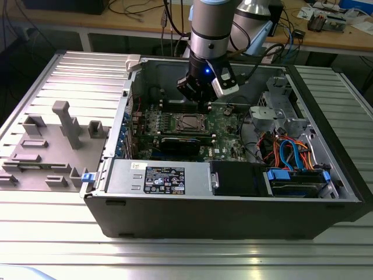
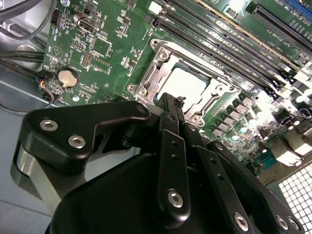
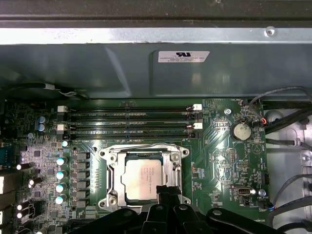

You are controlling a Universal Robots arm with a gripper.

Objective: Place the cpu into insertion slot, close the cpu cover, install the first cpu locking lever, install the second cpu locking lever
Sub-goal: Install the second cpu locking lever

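An open desktop computer case [image 1: 233,198] lies on its side on a ribbed metal table [image 1: 175,256]. Nearest in the exterior view are a silvery grey power supply [image 1: 163,179] with a label and, towards the exterior view's right, a drive bay with blue, orange and red cables [image 1: 288,154]. Beyond them the green motherboard [image 1: 224,125] lies flat on the case floor.

Near the middle of the board sits the insertion slot [image 3: 145,178], its silvery metal rim showing in both wrist views. The cpu [image 3: 142,177], a flat square chip with a dull silver top, lies inside the slot. The cpu cover [image 3: 173,170], a thin silvery frame with a square window, lies down flat around the chip.

The black gripper [image 2: 171,108] hangs just above the socket's edge, its two fingers [image 2: 168,124] pressed together into a narrow tip with nothing between them. In the second wrist view the tip lies at the socket rim; contact cannot be judged.

Behind the socket run long black memory slots [image 3: 129,122], then the grey case wall [image 3: 97,73]. To the exterior view's left, grey plastic fixtures [image 1: 64,125] stand on the table.
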